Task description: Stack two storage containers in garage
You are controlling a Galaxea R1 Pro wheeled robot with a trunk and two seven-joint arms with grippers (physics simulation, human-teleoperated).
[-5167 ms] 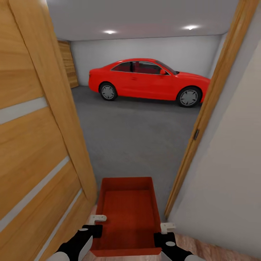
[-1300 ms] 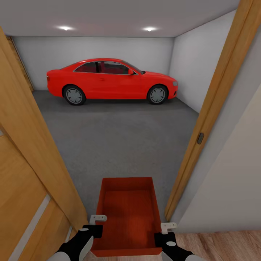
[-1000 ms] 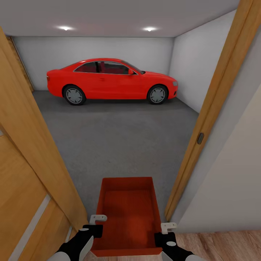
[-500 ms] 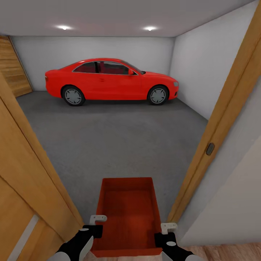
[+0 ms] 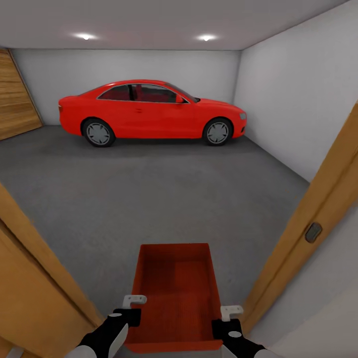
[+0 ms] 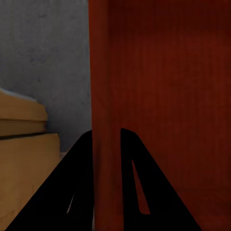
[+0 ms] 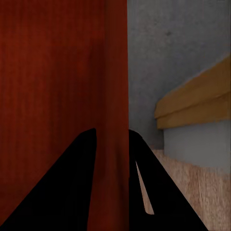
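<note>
Grey concrete floor [image 5: 164, 199] spread ahead through the doorway in the head view, with a red car [image 5: 149, 112] parked at the far wall and a plank door [image 5: 15, 99] at far left. Wooden door frames [image 5: 308, 233] rose near on both sides. One red bin [image 5: 174, 293] was held low and centred between the arms, open top up, its long axis running from near to far, the far end pointing into the garage. The left gripper [image 5: 130, 308] sat at its left wall and the right gripper [image 5: 229, 318] at its right wall, near the bin's near end.

From the left wrist, the dark fingers [image 6: 77, 187] straddled the bin's thin wall [image 6: 106, 96], pinching it, with grey floor and a wooden frame edge [image 6: 24, 144] beyond.

From the right wrist, the fingers [image 7: 72, 187] likewise clamped the opposite wall [image 7: 115, 96], with the frame base [image 7: 192, 110] and a strip of light wood floor [image 7: 192, 192] close by.

I judged this the carrying step, at the garage threshold. The next move called for rolling clear of the frames, then lowering the bin flat onto the grey floor.
</note>
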